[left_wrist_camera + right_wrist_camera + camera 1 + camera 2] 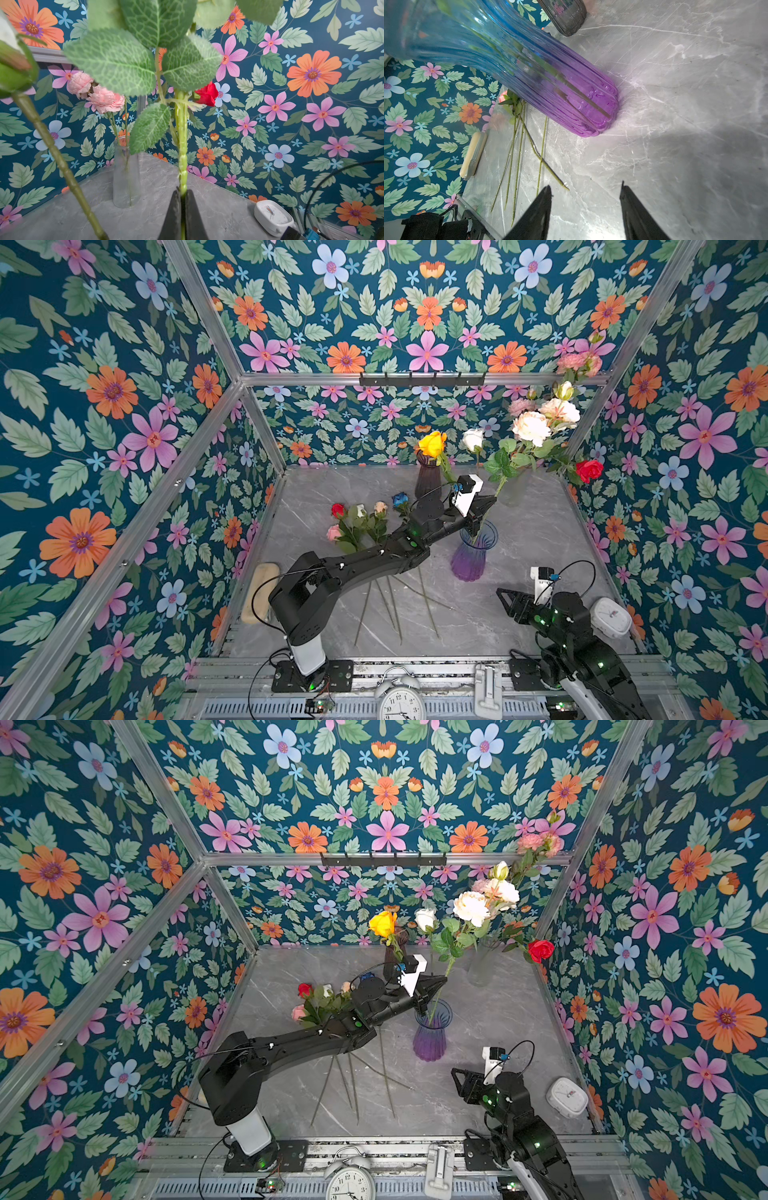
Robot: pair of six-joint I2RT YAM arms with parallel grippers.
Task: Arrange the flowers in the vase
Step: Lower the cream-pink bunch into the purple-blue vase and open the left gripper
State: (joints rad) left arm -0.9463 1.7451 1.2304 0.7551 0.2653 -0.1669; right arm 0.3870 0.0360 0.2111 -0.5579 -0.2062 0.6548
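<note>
My left gripper (491, 502) (182, 192) is shut on the green stem (182, 145) of a leafy flower, right above the blue-and-purple vase (473, 553) (571, 93). The stem's lower end reaches into the vase mouth, and the cream bloom (531, 428) stands high above. A white rose (473, 440) leans from the same vase. Several more flowers (361, 522) lie on the table to the left, under my left arm: red, pink, peach and blue. My right gripper (503, 598) (585, 187) hovers open and empty near the front right, pointing at the vase's base.
A dark vase (428, 483) with a yellow rose stands at the back. A clear vase (125, 172) at the back right holds pink blooms and a red rose (589, 470). A white clock (611, 616) sits at the right edge, a beige block (259, 593) at the left, and an alarm clock (403, 701) in front.
</note>
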